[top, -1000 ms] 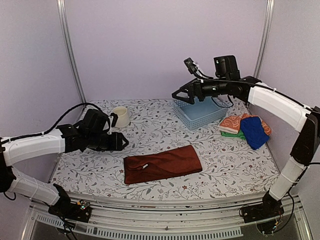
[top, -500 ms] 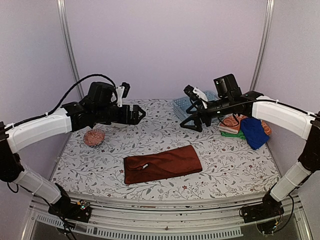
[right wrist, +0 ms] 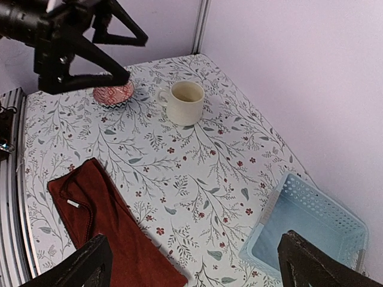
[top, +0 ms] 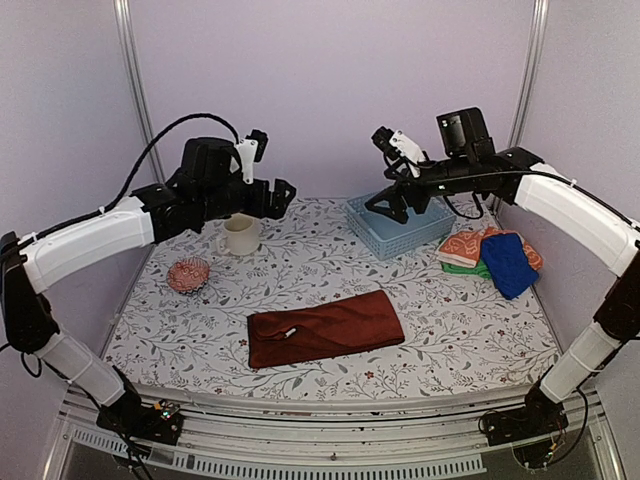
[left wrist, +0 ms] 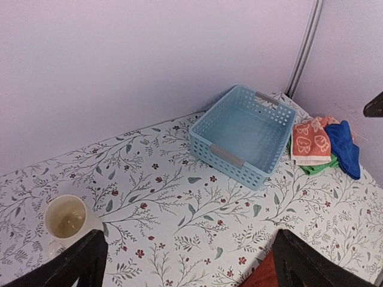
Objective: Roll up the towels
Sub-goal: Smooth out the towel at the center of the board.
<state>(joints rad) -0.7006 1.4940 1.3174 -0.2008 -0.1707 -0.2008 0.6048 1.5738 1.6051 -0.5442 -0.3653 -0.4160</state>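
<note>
A dark rust-brown towel lies flat and unrolled at the table's front middle; it also shows in the right wrist view. A royal-blue towel lies on orange patterned and green towels at the right edge. The left wrist view shows the same pile. My left gripper is open and empty, raised above the back left. My right gripper is open and empty, raised in front of the basket. Neither touches a towel.
A pale blue lattice basket stands at the back right, empty. A cream cup and a small red bowl stand at the back left. Walls close the back and sides.
The left arm has lifted from low at the left and swung toward the back middle. The right gripper dipped toward the table, then rose again near the basket. The towels have not moved.
</note>
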